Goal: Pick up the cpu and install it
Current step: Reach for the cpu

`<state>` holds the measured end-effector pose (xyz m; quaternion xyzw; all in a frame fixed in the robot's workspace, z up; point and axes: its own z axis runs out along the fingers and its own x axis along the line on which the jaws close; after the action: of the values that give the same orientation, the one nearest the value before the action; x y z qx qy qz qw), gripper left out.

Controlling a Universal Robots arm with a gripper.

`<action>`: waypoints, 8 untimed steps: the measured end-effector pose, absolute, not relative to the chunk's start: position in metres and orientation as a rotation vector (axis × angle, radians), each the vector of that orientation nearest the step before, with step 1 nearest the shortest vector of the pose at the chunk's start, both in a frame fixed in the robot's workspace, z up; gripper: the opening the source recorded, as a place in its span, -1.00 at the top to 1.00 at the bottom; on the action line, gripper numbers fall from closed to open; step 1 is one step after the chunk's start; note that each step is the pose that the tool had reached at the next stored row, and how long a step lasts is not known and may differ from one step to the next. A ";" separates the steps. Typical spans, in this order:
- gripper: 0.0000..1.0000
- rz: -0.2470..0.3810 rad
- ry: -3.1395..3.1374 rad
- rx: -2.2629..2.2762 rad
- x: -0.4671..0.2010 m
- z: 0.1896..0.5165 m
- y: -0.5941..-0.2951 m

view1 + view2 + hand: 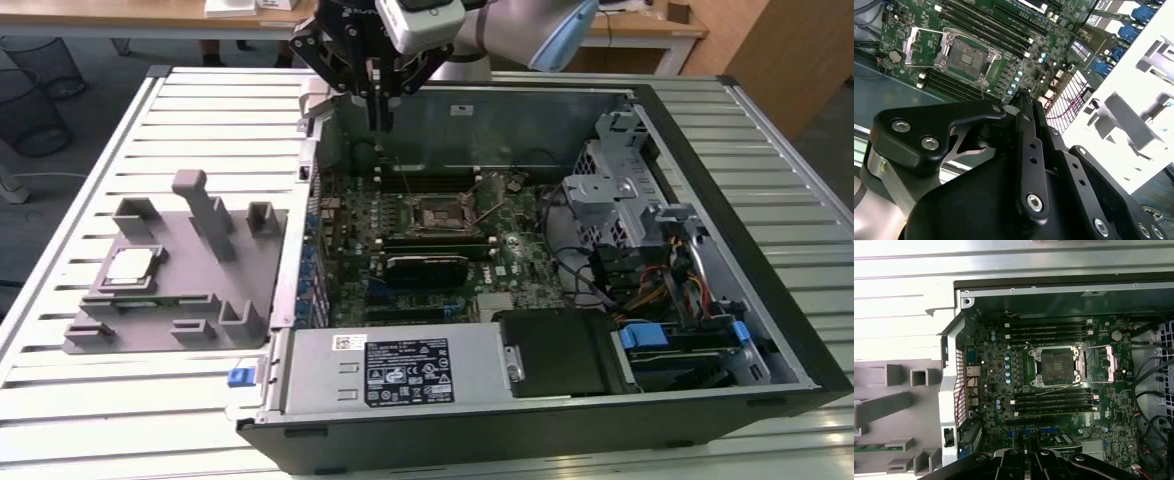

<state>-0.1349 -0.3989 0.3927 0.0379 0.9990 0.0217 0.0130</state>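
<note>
The cpu (131, 265), a small silvery square chip, lies flat on the grey fixture block (174, 290) at the exterior view's left, outside the computer case. My gripper (383, 126) hangs above the back edge of the open case, well away from the cpu, with its fingers pressed together and nothing between them. The black-framed socket (441, 213) on the motherboard stands open with its metal latch frame swung aside. Both wrist views show the socket (965, 56) (1056, 365) beyond the gripper (1021, 97) (1026, 440).
The open computer case (747, 330) lies on a slatted white table (80, 180). Memory slots (1051, 330) flank the socket. A drive cage and cables (627, 230) fill the exterior view's right, and a power supply (387, 370) sits at the front.
</note>
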 end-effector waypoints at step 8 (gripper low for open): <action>0.65 0.068 3.113 0.118 -0.139 0.392 -0.399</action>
<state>-0.1389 -0.3989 0.3924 0.0379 0.9990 0.0217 0.0129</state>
